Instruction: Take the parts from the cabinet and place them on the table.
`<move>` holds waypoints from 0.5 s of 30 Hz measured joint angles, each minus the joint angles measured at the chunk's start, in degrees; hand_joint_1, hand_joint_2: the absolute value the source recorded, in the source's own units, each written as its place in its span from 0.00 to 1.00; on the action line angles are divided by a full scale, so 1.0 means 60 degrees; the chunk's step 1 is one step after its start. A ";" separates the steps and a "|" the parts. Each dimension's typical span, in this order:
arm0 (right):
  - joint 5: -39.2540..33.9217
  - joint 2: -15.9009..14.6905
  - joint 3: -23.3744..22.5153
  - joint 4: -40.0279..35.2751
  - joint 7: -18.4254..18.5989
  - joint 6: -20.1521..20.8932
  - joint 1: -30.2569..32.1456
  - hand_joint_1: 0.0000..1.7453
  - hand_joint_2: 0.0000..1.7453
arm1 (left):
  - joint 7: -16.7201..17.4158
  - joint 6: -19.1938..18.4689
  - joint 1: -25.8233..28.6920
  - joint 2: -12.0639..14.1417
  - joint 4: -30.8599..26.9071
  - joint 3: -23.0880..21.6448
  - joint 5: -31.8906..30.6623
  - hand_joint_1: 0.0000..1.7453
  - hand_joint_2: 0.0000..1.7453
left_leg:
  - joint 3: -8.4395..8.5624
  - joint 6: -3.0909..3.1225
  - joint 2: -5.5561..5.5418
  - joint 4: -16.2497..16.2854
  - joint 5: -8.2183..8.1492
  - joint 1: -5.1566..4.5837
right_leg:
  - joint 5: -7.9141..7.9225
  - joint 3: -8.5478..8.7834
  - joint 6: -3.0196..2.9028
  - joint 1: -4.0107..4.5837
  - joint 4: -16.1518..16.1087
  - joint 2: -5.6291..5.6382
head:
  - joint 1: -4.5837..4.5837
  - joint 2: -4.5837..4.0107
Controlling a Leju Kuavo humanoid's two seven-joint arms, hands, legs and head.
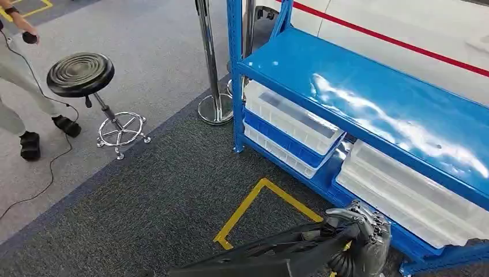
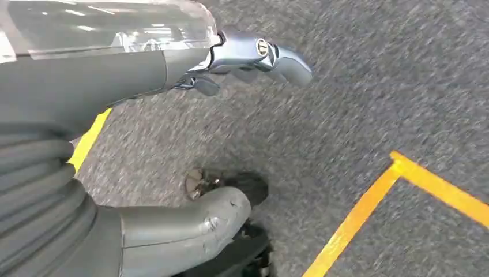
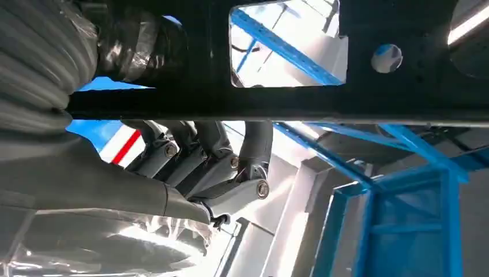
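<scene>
My left hand (image 2: 254, 57) hangs over the carpet, fingers loosely apart, holding nothing. My right hand (image 1: 362, 231) grips a long black part (image 1: 271, 257) — its length running back to my left — just before the blue cabinet (image 1: 369, 92); no table in sight.

The left hand (image 2: 254, 57) has silvery metal fingers with round screw heads at the pivots, a thick, scuffed grey thumb and a grey ribbed cover. The right hand (image 3: 213, 167) shows dark grey fingers with the same pivot screws and ribbed cover.
</scene>
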 joint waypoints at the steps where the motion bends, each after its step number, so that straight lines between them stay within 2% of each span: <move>1: 0.0161 -0.0008 0.0000 0.0000 0.0030 0.0000 -0.0046 1.00 1.00 | 0.0018 -0.0018 -0.0014 -0.0008 0.0000 -0.0003 -0.0055 0.00 1.00 | -0.0182 -0.0066 0.0468 0.0385 -0.0268 -0.0029 | -0.0003 0.0022 -0.0047 0.0003 -0.0018 -0.0111 | -0.0026 0.0000; 2: 0.0490 -0.0040 0.0000 0.0000 0.0088 0.0000 -0.0156 1.00 1.00 | 0.0075 -0.0051 -0.0071 -0.0019 0.0000 -0.0004 -0.0127 0.00 1.00 | -0.0581 -0.0131 0.0760 0.1156 -0.0682 0.0010 | -0.0015 0.0021 -0.0064 0.0025 -0.0013 -0.0280 | -0.0029 0.0000; 3: 0.0922 -0.0131 0.0000 0.0007 0.0385 0.0004 -0.0307 1.00 1.00 | 0.0185 -0.0113 -0.0130 -0.0037 0.0000 -0.0022 -0.0244 0.00 1.00 | -0.0999 -0.0172 0.0886 0.1961 -0.1025 0.0047 | -0.0021 0.0015 -0.0071 0.0039 -0.0004 -0.0435 | -0.0029 0.0000; 4: 0.1305 -0.0251 0.0000 0.0022 0.0640 0.0007 -0.0530 1.00 1.00 | 0.0276 -0.0157 -0.0169 -0.0066 0.0000 -0.0055 -0.0358 0.00 1.00 | -0.1346 -0.0203 0.0936 0.2614 -0.1227 0.0074 | -0.0028 0.0004 -0.0073 0.0048 0.0002 -0.0591 | -0.0026 0.0000; 5: 0.1753 -0.0436 0.0000 0.0058 0.1011 0.0022 -0.0886 1.00 1.00 | 0.0400 -0.0230 -0.0178 -0.0088 0.0000 -0.0120 -0.0492 0.00 1.00 | -0.1471 -0.0219 0.0966 0.2832 -0.1162 0.0097 | -0.0030 0.0001 -0.0069 0.0050 0.0007 -0.0717 | -0.0026 0.0000; 6: 0.2277 -0.0684 0.0004 0.0098 0.1513 0.0094 -0.1361 1.00 1.00 | 0.0531 -0.0295 -0.0170 -0.0113 0.0000 -0.0204 -0.0627 0.00 1.00 | -0.1331 -0.0218 0.0976 0.2536 -0.0881 0.0105 | -0.0033 0.0000 -0.0065 0.0046 0.0015 -0.0812 | -0.0026 0.0000; 7: 0.2602 -0.0858 0.0007 0.0120 0.1853 0.0113 -0.1742 1.00 1.00 | 0.0594 -0.0325 -0.0167 -0.0121 0.0000 -0.0252 -0.0708 0.00 1.00 | -0.1050 -0.0201 0.0998 0.1993 -0.0556 0.0106 | -0.0039 0.0005 -0.0054 0.0043 0.0021 -0.0889 | -0.0029 0.0000; 8: 0.2886 -0.1043 0.0007 0.0120 0.2231 0.0131 -0.2111 1.00 1.00 | 0.0652 -0.0343 -0.0175 -0.0135 0.0000 -0.0306 -0.0773 0.00 1.00 | -0.0521 -0.0162 0.1118 0.0981 -0.0104 0.0102 | -0.0062 0.0041 -0.0017 0.0047 0.0023 -0.1003 | -0.0030 0.0000; 9: 0.3002 -0.1185 0.0007 0.0117 0.2497 0.0142 -0.2338 1.00 1.00 | 0.0692 -0.0376 -0.0196 -0.0139 0.0000 -0.0353 -0.0813 0.00 1.00 | -0.0022 -0.0112 0.1411 0.0086 0.0191 0.0087 | -0.0087 0.0086 0.0020 0.0058 0.0022 -0.1125 | -0.0026 0.0000; 10: 0.3104 -0.1302 0.0007 0.0117 0.2638 0.0160 -0.2535 1.00 1.00 | 0.0714 -0.0394 -0.0219 -0.0142 0.0000 -0.0390 -0.0835 0.00 1.00 | 0.0039 -0.0008 0.1687 -0.0055 0.0048 0.0026 | -0.0089 0.0127 0.0063 0.0084 -0.0025 -0.1240 | -0.0026 0.0000; 11: 0.3165 -0.1447 0.0015 0.0109 0.2747 0.0189 -0.2741 1.00 1.00 | 0.0721 -0.0401 -0.0240 -0.0161 0.0000 -0.0437 -0.0857 0.00 1.00 | 0.0068 0.0025 0.1734 -0.0212 0.0153 -0.0019 | -0.0099 0.0134 0.0147 0.0101 -0.0014 -0.1292 | -0.0029 0.0000; 14: 0.3271 -0.1724 0.0077 0.0102 0.2864 0.0193 -0.3248 1.00 1.00 | 0.0740 -0.0416 -0.0214 -0.0168 0.0000 -0.0499 -0.0857 0.00 1.00 | -0.0047 0.0187 0.1397 -0.0223 0.0198 -0.0077 | -0.0076 0.0208 0.0317 0.0118 -0.0109 -0.1600 | -0.0022 0.0000; 15: 0.3278 -0.1792 0.0080 0.0095 0.2893 0.0190 -0.3309 1.00 1.00 | 0.0743 -0.0416 -0.0206 -0.0179 0.0000 -0.0513 -0.0857 0.00 1.00 | 0.0057 0.0295 0.1274 -0.0369 0.0297 0.0050 | -0.0159 0.0209 0.0386 0.0099 -0.0090 -0.1562 | -0.0029 0.0000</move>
